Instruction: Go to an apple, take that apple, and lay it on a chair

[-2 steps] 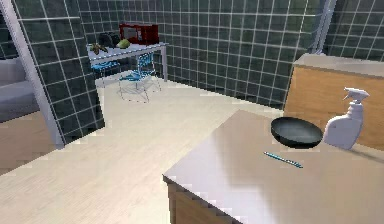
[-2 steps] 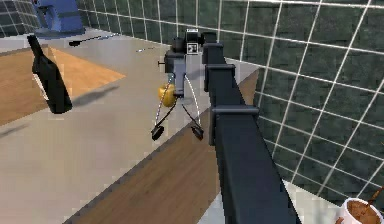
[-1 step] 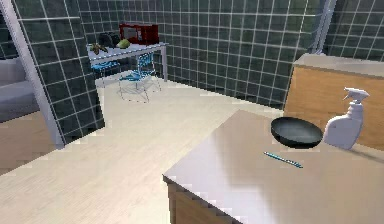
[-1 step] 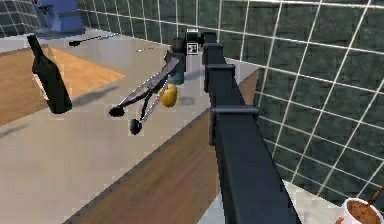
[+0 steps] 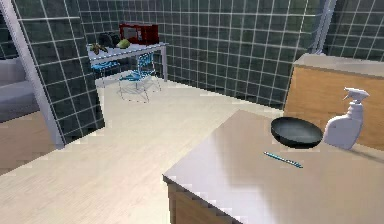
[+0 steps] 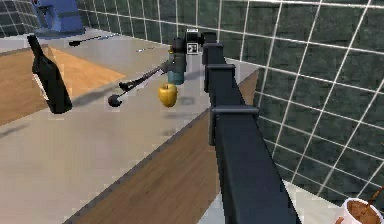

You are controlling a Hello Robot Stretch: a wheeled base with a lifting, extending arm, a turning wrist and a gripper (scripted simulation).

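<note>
A small yellow apple [image 6: 168,95] shows over the pale countertop [image 6: 90,140], just below the gripper's dark body. The arm [image 6: 235,130] rises as a dark bar from the arm side view's bottom edge. My gripper [image 6: 124,94] reaches left from its end, with thin fingers [image 6: 145,81] slanting down toward the counter. I cannot tell whether it holds anything. A light blue wire chair [image 5: 141,76] stands by a small table [image 5: 112,57] at the back, left of centre in the forward view, with a greenish round fruit [image 5: 123,43] on the table.
A dark bottle [image 6: 50,78] and a blue machine [image 6: 58,15] stand on the counter. Ahead, a nearer counter [image 5: 230,170] carries a black pan [image 5: 296,131], a white spray bottle [image 5: 348,120] and a blue utensil [image 5: 283,158]. A tiled pillar [image 5: 60,70] stands at the left; pale floor leads to the chair.
</note>
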